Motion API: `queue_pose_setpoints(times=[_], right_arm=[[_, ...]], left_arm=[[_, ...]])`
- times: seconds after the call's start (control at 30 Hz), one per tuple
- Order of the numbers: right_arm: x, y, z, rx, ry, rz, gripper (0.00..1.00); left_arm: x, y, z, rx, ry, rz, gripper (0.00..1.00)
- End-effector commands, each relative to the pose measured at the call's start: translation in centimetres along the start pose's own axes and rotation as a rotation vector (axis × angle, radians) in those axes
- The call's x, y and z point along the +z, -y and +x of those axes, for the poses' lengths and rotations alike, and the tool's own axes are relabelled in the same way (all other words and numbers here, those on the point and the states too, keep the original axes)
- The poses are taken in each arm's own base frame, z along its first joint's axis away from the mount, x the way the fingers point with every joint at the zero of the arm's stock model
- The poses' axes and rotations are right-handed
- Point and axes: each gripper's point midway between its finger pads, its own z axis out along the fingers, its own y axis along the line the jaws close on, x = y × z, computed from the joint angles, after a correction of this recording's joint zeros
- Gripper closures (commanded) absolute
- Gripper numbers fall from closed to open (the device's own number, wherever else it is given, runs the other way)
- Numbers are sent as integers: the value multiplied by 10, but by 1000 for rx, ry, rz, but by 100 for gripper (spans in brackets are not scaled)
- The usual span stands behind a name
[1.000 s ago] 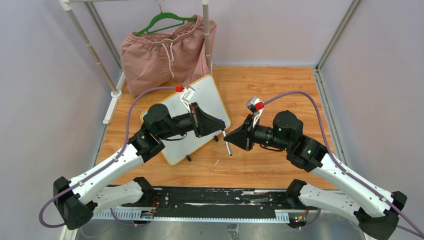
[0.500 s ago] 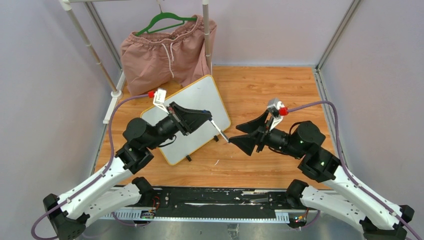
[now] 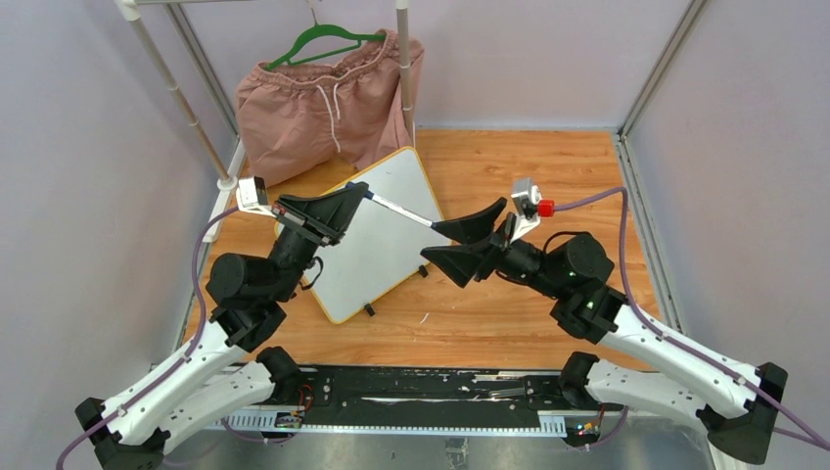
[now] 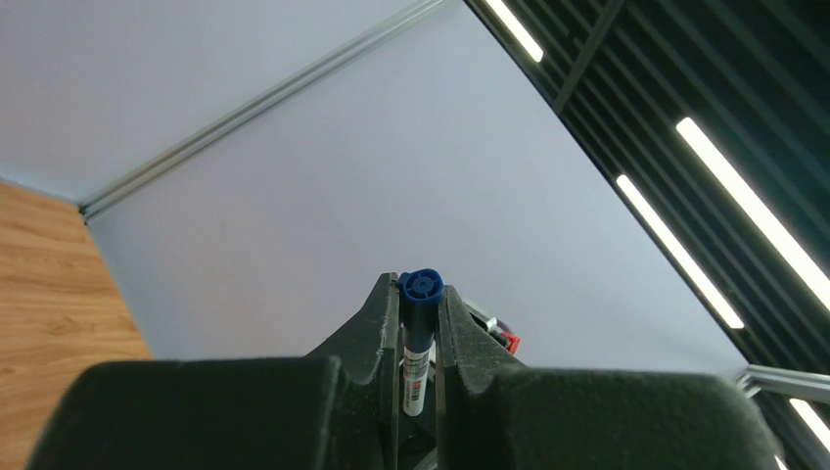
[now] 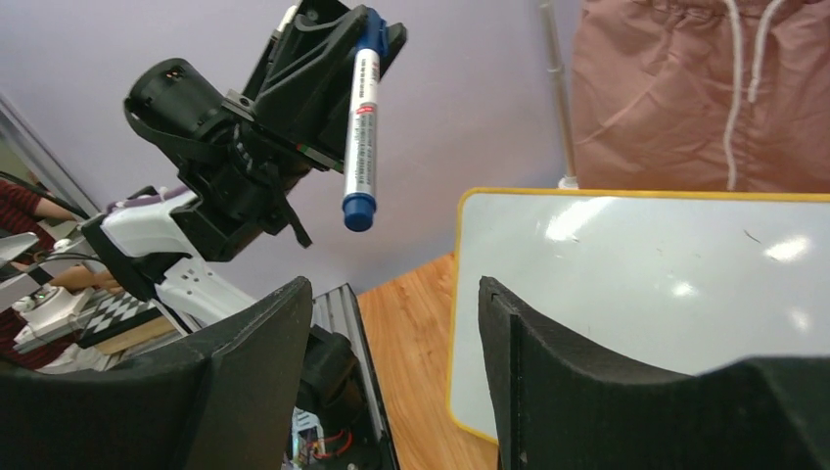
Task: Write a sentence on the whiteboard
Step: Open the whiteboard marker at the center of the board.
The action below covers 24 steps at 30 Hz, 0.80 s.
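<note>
the left gripper (image 3: 354, 193) is closed tight on a marker (image 3: 399, 209) and holds it by the cap end, high above the table (image 3: 529, 166). the marker sticks out past the fingertips. its long axis goes from this gripper straight toward the right gripper (image 3: 429, 241), and the blue end (image 5: 359, 211), which i judge to be the back, is the far one.

the right gripper stands just in front of that blue end. it is wide open and holds nothing. in the top view the end of the marker looks very close to the upper finger, but i cannot tell if they touch. in the right wrist view the blue end hangs above the gap between the two fingers, not yet inside it.

so the next move, i think, is for the right gripper to go up around the blue end, close, and pull along the axis of the marker. it is the nearer one to the back end and must come in line with it first.

the whiteboard (image 3: 387, 250) stands at a slant on the table, below the marker and between the two arms. no blue letters show on it, so the sentence is not yet begun.

further behind the left gripper, pink shorts (image 3: 323, 108) hang on a green hanger (image 3: 328, 41). i see no box or bowl.
</note>
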Motion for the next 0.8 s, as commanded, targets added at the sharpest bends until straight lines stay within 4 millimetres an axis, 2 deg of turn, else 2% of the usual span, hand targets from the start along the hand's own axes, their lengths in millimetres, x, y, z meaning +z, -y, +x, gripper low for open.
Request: queue_pose_setpoints(times=[0.0, 0.13, 0.27, 0.37, 0.5, 0.6, 0.77], right_arm=[[21, -33, -51, -61, 170, -84, 34], [38, -38, -55, -86, 186, -69, 34], [45, -43, -51, -106, 122, -83, 32], [36, -42, -37, -145, -23, -72, 31], [14, -37, -24, -169, -169, -32, 30], [11, -34, -23, -180, -245, 0, 30], [26, -46, -17, -138, -333, -60, 31]], left_arm=[[3, 27, -20, -79, 80, 56, 100], [2, 27, -20, -80, 81, 55, 100], [0, 30, -18, 0, 60, 73, 100], [-7, 28, -21, 63, 58, 52, 100], [-14, 31, -22, 195, 32, 39, 100], [-14, 36, -7, 310, -79, 57, 100], [-18, 57, 29, 391, -294, 199, 100]])
